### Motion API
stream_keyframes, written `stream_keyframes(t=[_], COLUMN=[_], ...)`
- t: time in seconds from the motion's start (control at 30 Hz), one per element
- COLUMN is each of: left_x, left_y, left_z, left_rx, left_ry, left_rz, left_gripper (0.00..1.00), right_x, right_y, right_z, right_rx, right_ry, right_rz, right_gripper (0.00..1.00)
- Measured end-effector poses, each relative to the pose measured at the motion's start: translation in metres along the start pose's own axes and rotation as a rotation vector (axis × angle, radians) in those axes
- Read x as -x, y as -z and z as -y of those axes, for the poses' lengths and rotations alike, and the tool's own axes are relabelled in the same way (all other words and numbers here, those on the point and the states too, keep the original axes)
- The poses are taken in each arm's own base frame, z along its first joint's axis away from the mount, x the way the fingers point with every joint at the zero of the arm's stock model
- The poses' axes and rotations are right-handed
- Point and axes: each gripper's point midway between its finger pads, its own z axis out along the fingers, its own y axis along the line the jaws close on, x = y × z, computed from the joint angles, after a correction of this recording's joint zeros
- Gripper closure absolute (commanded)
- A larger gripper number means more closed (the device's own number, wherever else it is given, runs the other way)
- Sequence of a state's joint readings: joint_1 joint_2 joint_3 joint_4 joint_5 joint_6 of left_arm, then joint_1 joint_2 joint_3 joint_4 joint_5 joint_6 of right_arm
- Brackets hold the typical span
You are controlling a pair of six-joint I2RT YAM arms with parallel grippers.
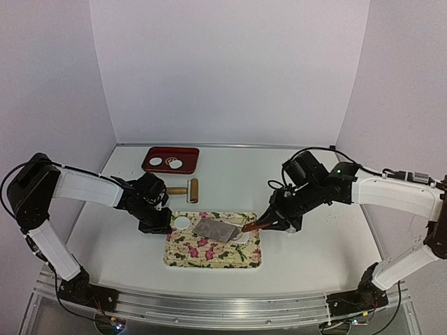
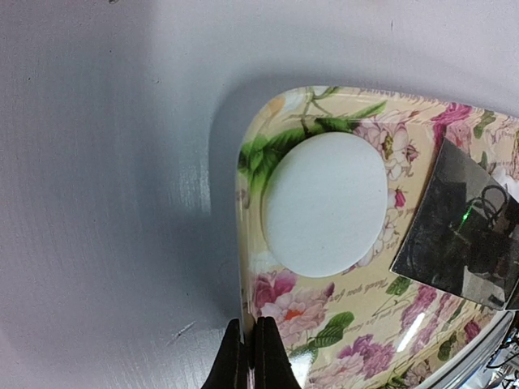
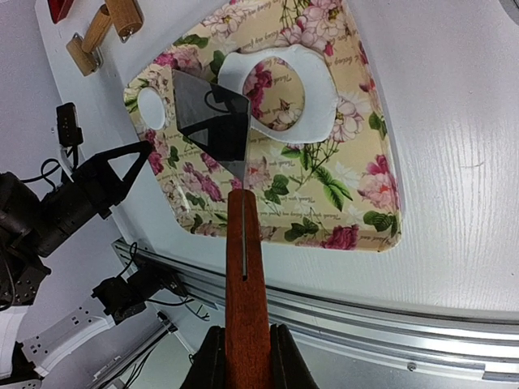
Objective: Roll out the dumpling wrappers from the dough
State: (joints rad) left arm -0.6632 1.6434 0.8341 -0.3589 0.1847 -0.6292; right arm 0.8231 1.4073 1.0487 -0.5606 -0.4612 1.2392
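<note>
- My left fingers (image 2: 251, 361) are pressed together at the floral tray (image 2: 357, 324) corner, near a dumpling wrapper (image 2: 324, 203)
- My right fingers (image 3: 215, 365) clamp the spatula (image 3: 243, 275) handle

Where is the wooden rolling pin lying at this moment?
In the top view the wooden rolling pin lies on the table left of centre, between the red tray beyond it and the floral tray nearer the arms.

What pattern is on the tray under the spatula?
Pink flowers and green leaves on cream; the tray shows best in the right wrist view.
</note>
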Motion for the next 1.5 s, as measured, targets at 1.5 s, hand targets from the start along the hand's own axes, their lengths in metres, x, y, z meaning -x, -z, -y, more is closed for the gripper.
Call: stream_keyframes(t=[1.5], left_x=[-0.002], left_y=[0.0], left_z=[0.002], left_rx=[-0.015], left_ry=[-0.011], left_rz=[-0.012], left_gripper=[1.0], right_x=[0.003], right_y=[-0.029], right_z=[-0.012], right_rx=[-0.001], right_ry=[0.037], right_rz=[-0.048], right_gripper=[1.0])
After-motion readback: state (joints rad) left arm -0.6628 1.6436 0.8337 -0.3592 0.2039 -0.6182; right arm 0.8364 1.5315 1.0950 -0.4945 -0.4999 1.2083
